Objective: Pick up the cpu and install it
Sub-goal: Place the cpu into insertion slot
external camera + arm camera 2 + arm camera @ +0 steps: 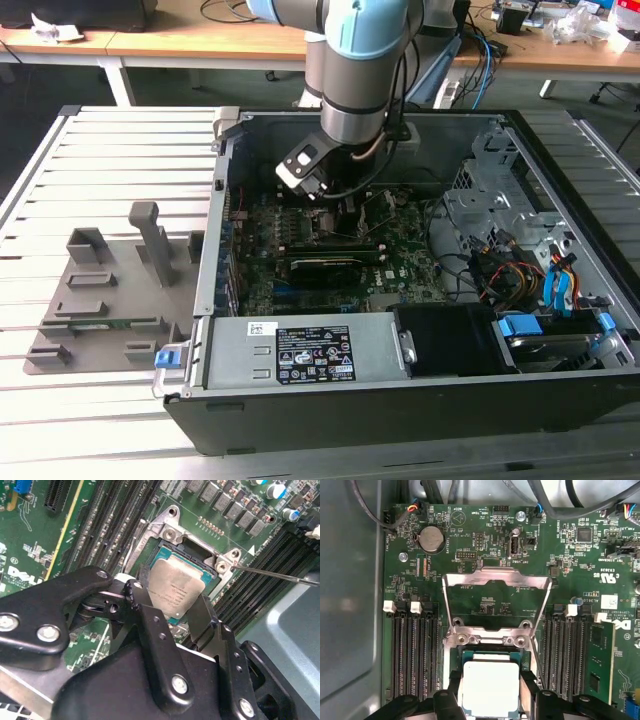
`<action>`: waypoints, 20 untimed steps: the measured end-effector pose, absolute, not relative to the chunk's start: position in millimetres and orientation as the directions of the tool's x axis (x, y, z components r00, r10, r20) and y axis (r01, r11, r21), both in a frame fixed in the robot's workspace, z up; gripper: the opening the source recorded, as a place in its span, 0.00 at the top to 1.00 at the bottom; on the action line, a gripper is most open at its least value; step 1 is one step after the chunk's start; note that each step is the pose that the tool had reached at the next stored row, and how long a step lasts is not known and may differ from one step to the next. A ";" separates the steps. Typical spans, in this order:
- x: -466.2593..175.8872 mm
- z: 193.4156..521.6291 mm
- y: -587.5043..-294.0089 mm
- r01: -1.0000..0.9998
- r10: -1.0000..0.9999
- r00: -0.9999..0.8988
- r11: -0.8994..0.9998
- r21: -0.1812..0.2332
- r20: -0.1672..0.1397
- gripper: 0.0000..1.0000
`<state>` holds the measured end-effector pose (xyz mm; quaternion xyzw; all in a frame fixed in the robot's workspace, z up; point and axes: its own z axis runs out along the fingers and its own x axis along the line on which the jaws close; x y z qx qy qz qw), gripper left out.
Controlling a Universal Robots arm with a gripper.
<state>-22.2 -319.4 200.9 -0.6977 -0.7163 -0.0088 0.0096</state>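
In the exterior view, the arm hung inside the open computer case, its gripper low over the board.

In the second wrist view, the fingers clasped the cpu by two opposite edges, right at the socket.

In the first wrist view, the cpu sat square over the socket, whose hinged plate was flipped open.

Seating seemed to be the step in hand. Letting go would call for the cpu lying flat in the socket.

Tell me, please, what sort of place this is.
Probably a robotics lab or workshop: a robot arm reaches into an open computer case on a slatted metal table, with cable-strewn wooden desks behind.
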 end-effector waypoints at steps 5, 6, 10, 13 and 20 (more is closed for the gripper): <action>-22.2 198.8 -318.6 1.000 0.999 -0.026 0.026 -0.001 0.026 0.46; -22.1 198.7 -318.6 1.000 0.999 -0.026 0.026 -0.001 0.026 0.46; -22.1 198.7 -318.5 1.000 0.999 -0.026 0.026 -0.001 0.026 0.38; -22.1 202.0 -318.6 1.000 0.999 -0.026 0.026 -0.001 0.026 0.38; -22.1 225.9 -318.4 1.000 0.999 -0.026 0.026 -0.001 0.021 0.38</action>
